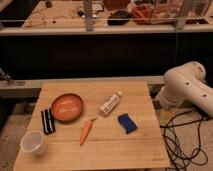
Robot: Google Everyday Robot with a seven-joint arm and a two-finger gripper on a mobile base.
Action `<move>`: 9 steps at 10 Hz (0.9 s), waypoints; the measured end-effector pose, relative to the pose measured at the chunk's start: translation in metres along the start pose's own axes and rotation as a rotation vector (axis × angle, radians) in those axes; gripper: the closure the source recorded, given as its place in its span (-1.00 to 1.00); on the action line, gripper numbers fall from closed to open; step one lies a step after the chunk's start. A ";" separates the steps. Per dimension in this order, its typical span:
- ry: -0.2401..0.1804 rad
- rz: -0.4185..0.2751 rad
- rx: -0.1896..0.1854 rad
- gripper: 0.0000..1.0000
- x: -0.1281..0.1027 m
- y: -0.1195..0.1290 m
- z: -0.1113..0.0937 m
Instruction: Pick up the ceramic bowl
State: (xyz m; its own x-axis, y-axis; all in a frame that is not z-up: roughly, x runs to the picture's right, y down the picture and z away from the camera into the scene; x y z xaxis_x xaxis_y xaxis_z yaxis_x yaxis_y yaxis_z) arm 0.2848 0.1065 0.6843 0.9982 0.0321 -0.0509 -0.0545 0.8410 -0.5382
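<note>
The ceramic bowl [67, 106] is round, shallow and orange-red. It sits upright on the left half of the wooden table [125, 150], with nothing touching it. My white arm [187, 90] bulks at the right edge of the camera view, beyond the table's right side and well away from the bowl. The gripper itself is in the picture, open and holding nothing.
Around the bowl lie a black bar-shaped object [47, 121] on its left, a white cup [33, 142] at the front left, an orange carrot [85, 132], a white bottle [109, 104] on its side and a blue sponge [128, 123]. Black cables [182, 140] trail on the floor at the right.
</note>
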 end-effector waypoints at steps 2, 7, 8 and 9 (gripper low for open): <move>0.004 -0.013 -0.002 -0.60 -0.006 -0.004 -0.003; 0.008 -0.062 -0.013 -0.60 -0.041 -0.021 -0.014; 0.014 -0.076 -0.016 -0.60 -0.043 -0.023 -0.017; 0.014 -0.087 -0.016 -0.60 -0.049 -0.025 -0.018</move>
State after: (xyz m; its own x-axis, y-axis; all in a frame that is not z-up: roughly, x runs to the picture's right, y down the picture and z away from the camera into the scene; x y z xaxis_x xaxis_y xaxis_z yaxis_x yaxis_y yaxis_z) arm 0.2367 0.0746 0.6848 0.9987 -0.0485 -0.0152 0.0319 0.8315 -0.5546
